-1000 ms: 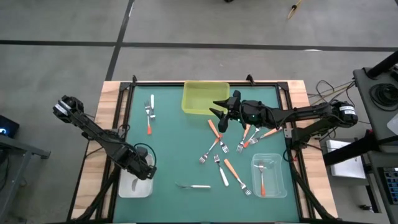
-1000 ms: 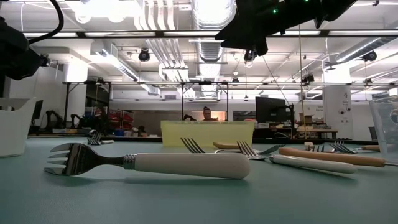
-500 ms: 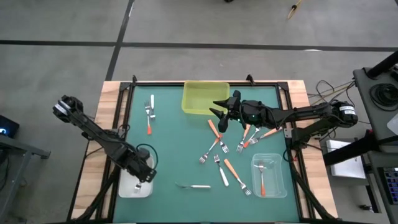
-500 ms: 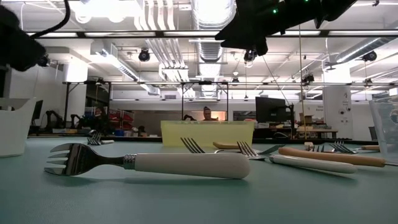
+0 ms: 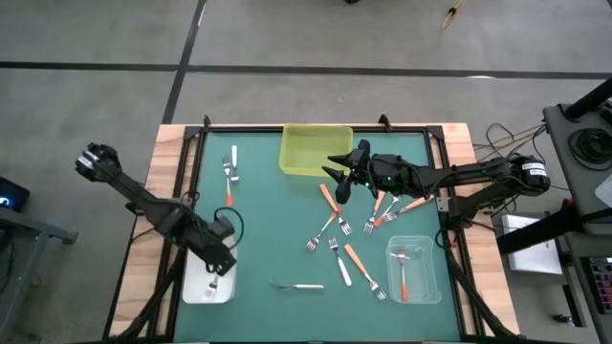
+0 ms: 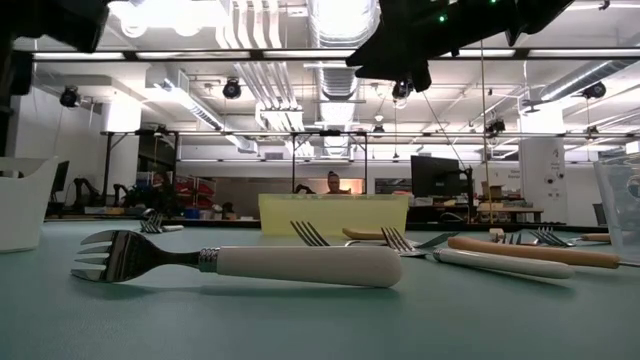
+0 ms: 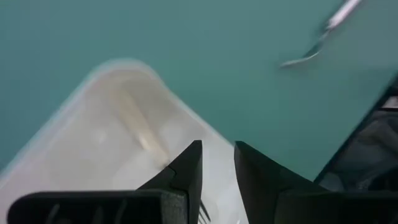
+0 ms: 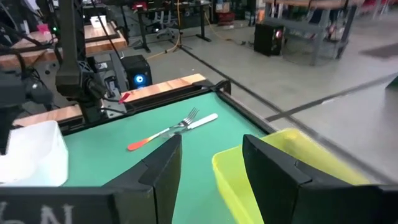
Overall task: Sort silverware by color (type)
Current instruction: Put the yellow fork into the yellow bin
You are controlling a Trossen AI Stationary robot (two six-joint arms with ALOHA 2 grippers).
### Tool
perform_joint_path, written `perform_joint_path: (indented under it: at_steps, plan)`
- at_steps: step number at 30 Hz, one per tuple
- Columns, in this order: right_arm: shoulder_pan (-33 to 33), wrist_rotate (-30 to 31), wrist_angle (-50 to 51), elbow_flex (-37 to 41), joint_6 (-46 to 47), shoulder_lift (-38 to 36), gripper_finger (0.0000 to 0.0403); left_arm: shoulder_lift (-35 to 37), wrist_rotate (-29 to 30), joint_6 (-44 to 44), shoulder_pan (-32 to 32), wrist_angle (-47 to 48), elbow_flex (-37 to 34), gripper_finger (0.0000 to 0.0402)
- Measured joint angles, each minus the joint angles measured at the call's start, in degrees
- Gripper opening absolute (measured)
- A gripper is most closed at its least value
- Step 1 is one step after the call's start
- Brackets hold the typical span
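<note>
My left gripper (image 5: 222, 262) (image 7: 219, 152) hangs over the white bin (image 5: 196, 287) at the table's near left, its fingers a narrow gap apart and empty. A white-handled fork (image 7: 142, 132) (image 5: 212, 284) lies flat on the bin's floor below it. My right gripper (image 5: 339, 173) (image 8: 211, 155) waits open above the table beside the yellow bin (image 5: 308, 148). Several forks (image 5: 344, 229) with white, light orange and red-orange handles lie scattered on the green mat. One white fork (image 5: 298, 286) (image 6: 290, 265) lies alone near the front edge.
A white fork and a red-orange fork (image 5: 229, 174) (image 8: 168, 132) lie side by side at the far left. A clear bin (image 5: 426, 284) at the near right holds a red-orange fork (image 5: 404, 277). Bare mat stretches between the white bin and the cluster of forks.
My left gripper has risen and still hangs over the white bin. The white-handled fork now shows lying in the bin. My right arm has kept still.
</note>
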State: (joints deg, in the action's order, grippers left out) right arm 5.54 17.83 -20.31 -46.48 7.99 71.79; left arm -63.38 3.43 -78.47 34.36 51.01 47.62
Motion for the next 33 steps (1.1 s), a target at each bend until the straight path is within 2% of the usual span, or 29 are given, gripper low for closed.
perform_joint_path:
  at_steps: [9,21,27,30,33]
  plan:
    - [0.0,0.0,3.7,0.0,7.4,0.0,0.0127,9.4,10.6,18.9,-7.5,-0.6,-0.1,0.0075]
    - [0.0,-0.5,6.2,0.0,15.7,0.0,0.0094,13.9,11.7,51.3,-22.3,-6.6,-0.1,0.0075]
    - [-0.7,-2.4,10.5,-0.8,19.6,0.0,0.0083,13.8,13.8,65.5,-25.4,-12.7,-0.1,0.0075]
    - [-1.0,-2.4,13.3,-2.8,20.6,0.7,0.008,13.9,16.9,73.0,-26.1,-17.3,-0.1,0.0075]
    - [-1.3,-2.4,17.3,-5.7,20.9,2.3,0.008,14.2,17.0,80.0,-27.1,-22.5,-0.1,0.0075]
